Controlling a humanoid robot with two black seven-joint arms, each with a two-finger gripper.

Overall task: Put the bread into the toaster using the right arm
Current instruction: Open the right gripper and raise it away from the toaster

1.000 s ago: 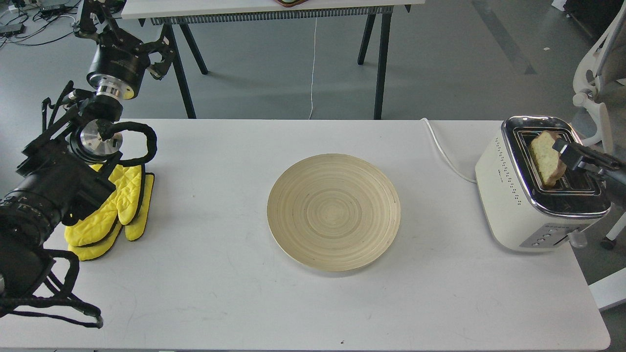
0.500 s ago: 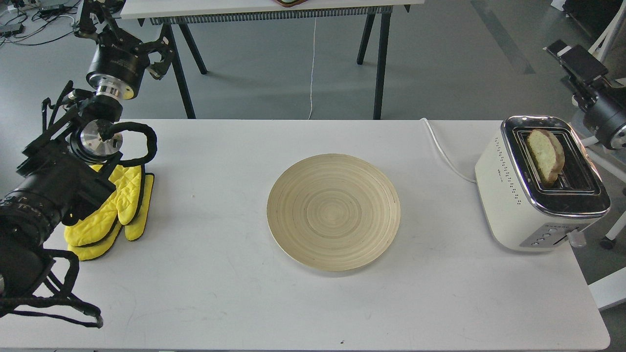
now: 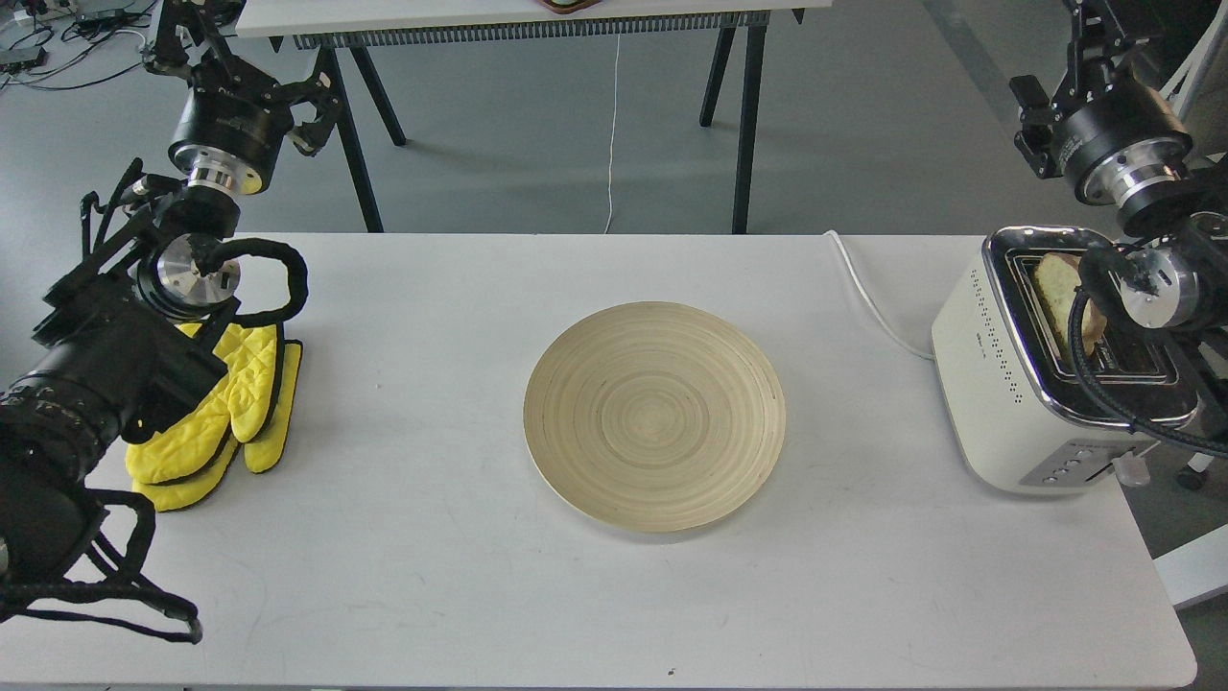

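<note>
Now the right arm (image 3: 1118,154) has lifted away, gripper hard to read, bread (image 3: 1055,288) standing in the toaster (image 3: 1007,403).

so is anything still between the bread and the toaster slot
Nothing visible. The bread already stands in a slot of the toaster, its top sticking out above the chrome rim. The right arm's joint and cable cross in front of its right side in this view, while the right claw is raised away from it.
</note>
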